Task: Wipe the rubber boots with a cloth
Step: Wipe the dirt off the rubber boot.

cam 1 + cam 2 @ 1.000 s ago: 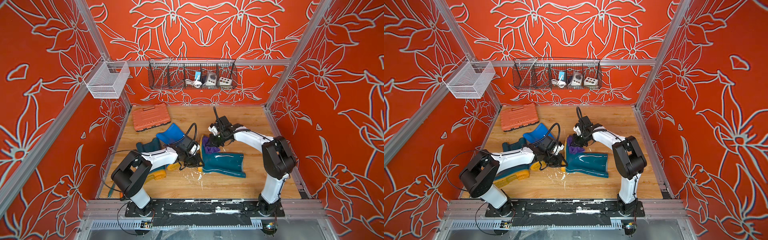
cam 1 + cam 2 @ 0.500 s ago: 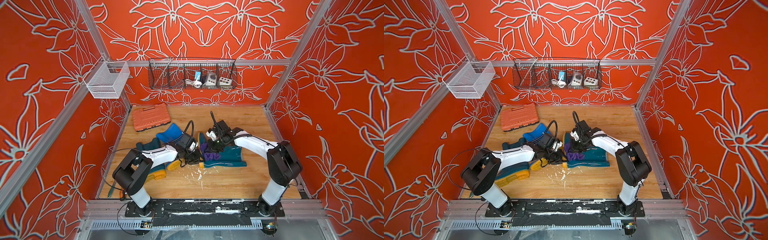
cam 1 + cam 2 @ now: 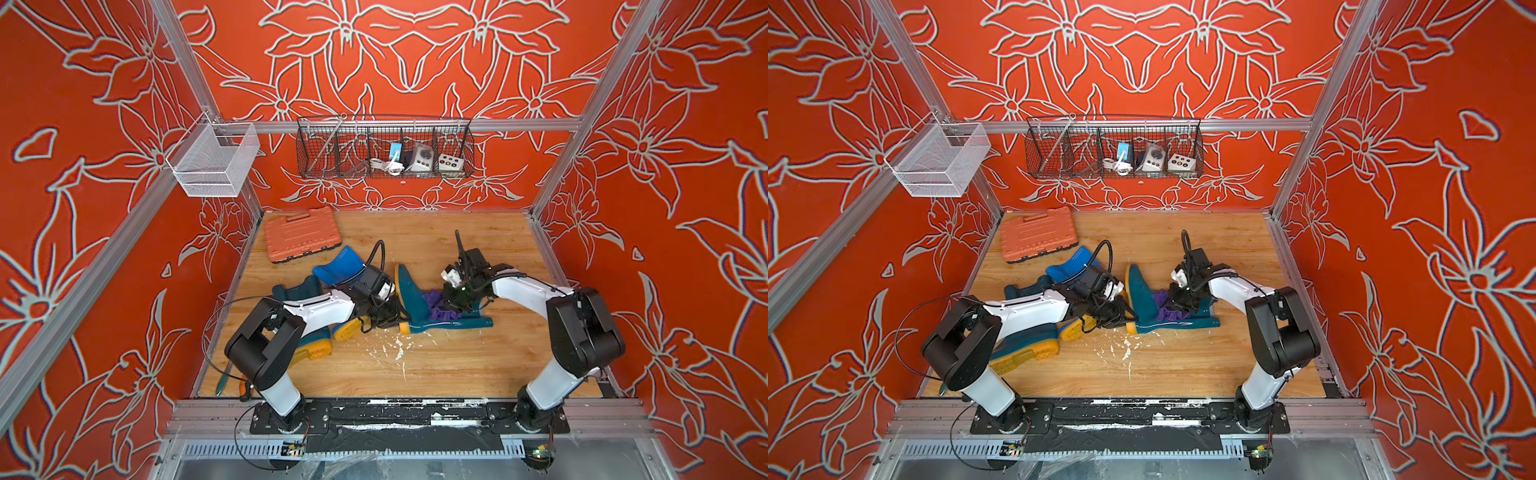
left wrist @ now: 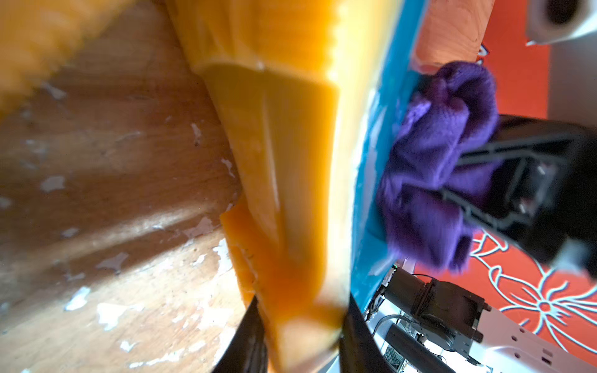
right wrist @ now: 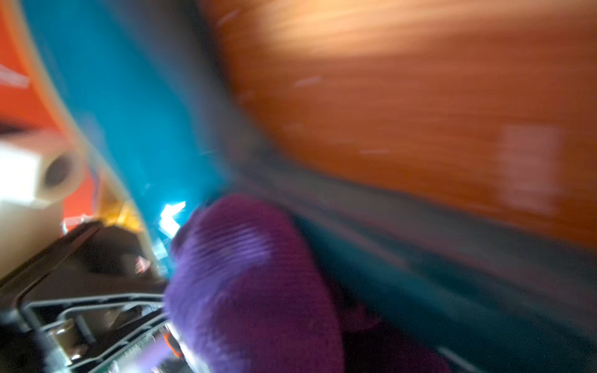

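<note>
Here, the teal boot (image 3: 415, 299) lies sideways on the table (image 3: 457, 365), shaft pointing away from the left gripper (image 3: 401, 322), which clamps its sole. The right gripper (image 3: 455, 303) (nearer the shaft) pinches the cloth (image 3: 438, 309) against the ankle.

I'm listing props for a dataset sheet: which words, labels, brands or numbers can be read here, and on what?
No text is readable in any view.
orange tool case: raised marks on the lid, too small to read.
white button box in the wire basket: any print too small to read.
teal boot, blue boot, purple cloth: no lettering shows.
</note>
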Controlling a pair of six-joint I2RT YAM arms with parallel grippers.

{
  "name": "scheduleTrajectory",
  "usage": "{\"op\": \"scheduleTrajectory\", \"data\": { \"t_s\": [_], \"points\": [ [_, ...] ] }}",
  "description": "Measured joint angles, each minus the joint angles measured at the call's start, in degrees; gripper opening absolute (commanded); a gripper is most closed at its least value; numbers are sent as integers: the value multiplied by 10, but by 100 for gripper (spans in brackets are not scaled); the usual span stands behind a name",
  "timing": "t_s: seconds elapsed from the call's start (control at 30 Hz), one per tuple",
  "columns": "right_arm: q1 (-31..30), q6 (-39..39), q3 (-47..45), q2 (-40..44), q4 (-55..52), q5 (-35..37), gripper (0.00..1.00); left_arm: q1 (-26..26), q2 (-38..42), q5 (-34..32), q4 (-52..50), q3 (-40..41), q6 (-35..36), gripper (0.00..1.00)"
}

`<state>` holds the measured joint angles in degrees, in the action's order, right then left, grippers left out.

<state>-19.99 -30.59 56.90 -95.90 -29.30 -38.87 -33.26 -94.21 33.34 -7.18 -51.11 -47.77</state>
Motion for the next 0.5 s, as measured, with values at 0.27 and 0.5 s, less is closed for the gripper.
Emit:
{"op": "scheduleTrajectory", "data": {
  "t_s": [0.27, 0.5],
  "points": [
    [-126, -19, 69, 9, 10, 14, 0, 7, -7, 22, 6, -14, -37, 0],
    [-155, -21, 48, 15, 32, 28, 0, 21, -8, 41, 6, -6, -48, 0]
  ]
}}
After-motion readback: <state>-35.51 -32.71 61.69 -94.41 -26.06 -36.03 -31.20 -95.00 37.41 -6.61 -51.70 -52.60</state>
